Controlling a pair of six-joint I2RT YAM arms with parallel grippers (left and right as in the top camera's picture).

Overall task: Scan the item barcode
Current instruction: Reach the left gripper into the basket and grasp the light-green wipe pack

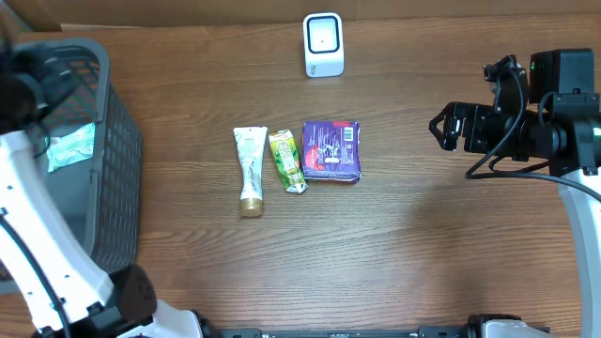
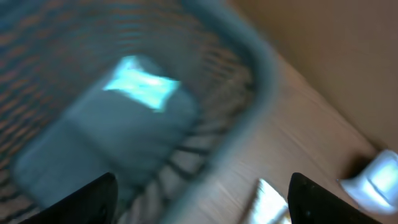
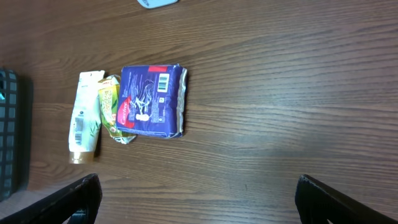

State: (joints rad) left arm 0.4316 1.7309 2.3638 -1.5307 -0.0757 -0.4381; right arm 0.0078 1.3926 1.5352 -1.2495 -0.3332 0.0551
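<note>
Three items lie in a row mid-table: a white tube [image 1: 250, 169], a green packet [image 1: 287, 161] and a purple packet [image 1: 331, 150] with its barcode facing up [image 3: 163, 81]. The white scanner [image 1: 323, 44] stands at the far edge. A teal packet [image 1: 70, 145] lies inside the dark mesh basket [image 1: 103, 141] on the left. My left gripper [image 2: 202, 186] hangs open above the basket with nothing between its fingers; its view is blurred. My right gripper [image 3: 199, 193] is open and empty above bare wood, right of the purple packet [image 3: 152, 99].
The basket's rim [image 2: 249, 106] crosses the left wrist view, with the teal packet [image 2: 143, 87] below and the scanner [image 2: 373, 177] at the right edge. The right arm [image 1: 526, 127] hovers at the table's right side.
</note>
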